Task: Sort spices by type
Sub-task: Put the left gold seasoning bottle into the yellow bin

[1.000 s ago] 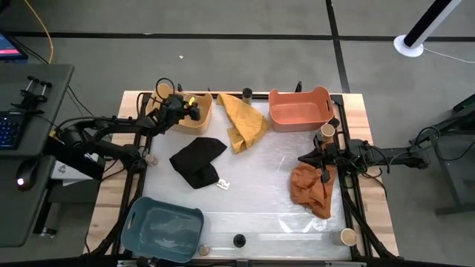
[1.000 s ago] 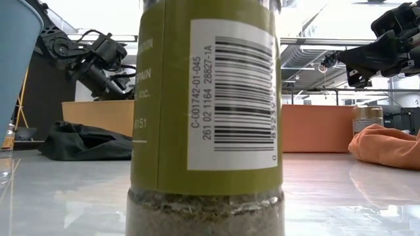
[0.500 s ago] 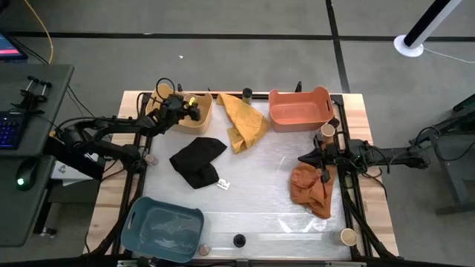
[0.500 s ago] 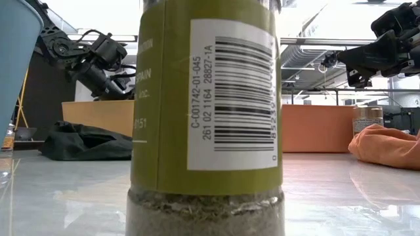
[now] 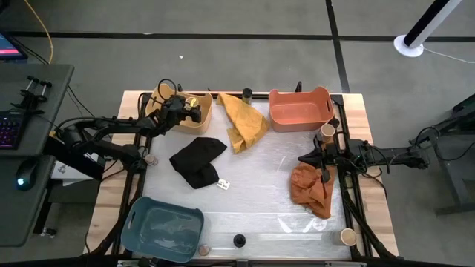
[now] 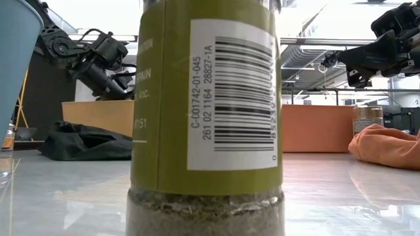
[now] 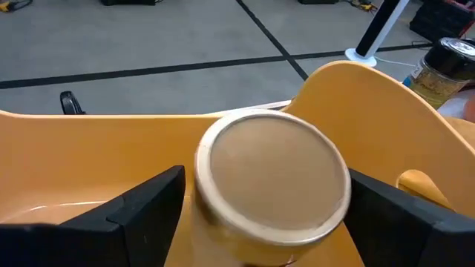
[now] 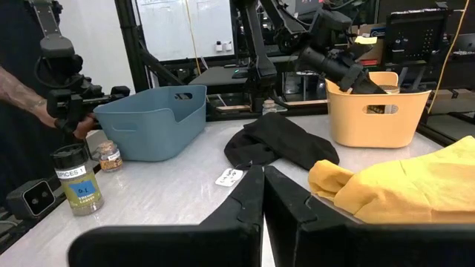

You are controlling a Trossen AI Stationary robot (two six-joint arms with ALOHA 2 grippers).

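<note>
My left gripper hangs over the yellow bin, shut on a tan-topped spice jar. My right gripper is shut and empty, raised above the table beside the orange cloth; the low view also shows it. Other jars stand upright on the table: a black-topped one at the far edge, a tan one by the orange bin, a tan one near right, a black-topped one at the near edge, filling the low view. My left gripper has the tan-topped jar between its two fingers, which stand on either side just below the lid's rim. The fingers slant down from above. The lid hides the place of contact. The jar stands upright inside the bin's walls; its base is hidden.
A yellow cloth and a black cloth lie mid-table. A blue bin stands near left with a small jar beside it. Another jar stands at the left edge. A person's arm shows beyond the table.
My left gripper has shifted slightly over the yellow bin, with the jar between its fingers.
</note>
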